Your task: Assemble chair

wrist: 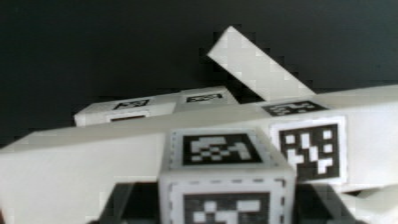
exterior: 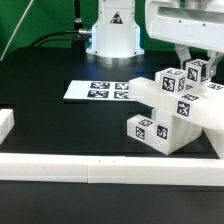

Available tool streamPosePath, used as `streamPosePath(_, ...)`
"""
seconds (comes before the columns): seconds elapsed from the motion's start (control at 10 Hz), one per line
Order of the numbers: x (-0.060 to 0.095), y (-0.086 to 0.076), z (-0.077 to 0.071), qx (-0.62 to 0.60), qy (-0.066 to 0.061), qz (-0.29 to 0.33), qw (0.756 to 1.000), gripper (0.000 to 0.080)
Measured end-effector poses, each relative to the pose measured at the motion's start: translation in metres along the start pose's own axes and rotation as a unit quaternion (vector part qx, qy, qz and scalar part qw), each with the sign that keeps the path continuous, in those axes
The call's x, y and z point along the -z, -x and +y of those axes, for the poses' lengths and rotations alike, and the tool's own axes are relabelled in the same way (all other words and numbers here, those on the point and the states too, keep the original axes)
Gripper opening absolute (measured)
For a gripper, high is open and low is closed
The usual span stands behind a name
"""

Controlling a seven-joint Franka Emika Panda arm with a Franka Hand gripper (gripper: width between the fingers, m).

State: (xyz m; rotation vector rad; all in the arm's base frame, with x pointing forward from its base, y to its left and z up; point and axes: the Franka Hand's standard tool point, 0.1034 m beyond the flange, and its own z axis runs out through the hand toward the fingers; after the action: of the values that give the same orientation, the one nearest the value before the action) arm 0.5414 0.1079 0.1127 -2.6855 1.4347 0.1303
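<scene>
You had the gripper (exterior: 192, 62) clamped on a small tagged block (exterior: 197, 71) atop the partly built chair (exterior: 170, 110), which sat at the exterior view's right, near the marker board (exterior: 100, 90) and just behind the white border bar (exterior: 110, 168).

The chair (exterior: 172, 108) — chunky white blocks with black-and-white tags, partly joined — stands tilted on the table just below the gripper (exterior: 190, 62), one tagged piece (wrist: 226, 172) up between its fingers.
</scene>
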Motion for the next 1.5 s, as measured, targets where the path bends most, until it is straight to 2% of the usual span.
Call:
streamPosePath(0.2, -0.0004, 0.0005, -0.0007, -0.018, -0.002, -0.002, 1.000, 0.0284)
streamPosePath(0.3, -0.0008, 0.0005, -0.0005, -0.007, -0.002, -0.002, 1.000, 0.0388)
streamPosePath(0.4, -0.0007, 0.0023, 0.0002, 0.009, 0.007, -0.008, 1.000, 0.0528)
streamPosePath(0.5, 0.0009, 0.0042, -0.0024, 0.022, 0.017, -0.018, 0.999, 0.0610)
streamPosePath(0.7, 0.0002, 0.0036, -0.0038, 0.103, 0.015, -0.019, 0.994, 0.0642)
streamPosePath(1.1, 0.0001, 0.0033, -0.0033, 0.232, 0.015, -0.021, 0.972, 0.0649)
streamPosePath(1.3, 0.0019, 0.0040, -0.0040, 0.346, 0.041, -0.017, 0.937, 0.0649)
streamPosePath(1.4, 0.0026, 0.0035, -0.0054, 0.392, 0.046, -0.015, 0.919, 0.0649)
streamPosePath(1.5, 0.0024, 0.0019, -0.0049, 0.416, 0.044, -0.015, 0.908, 0.0649)
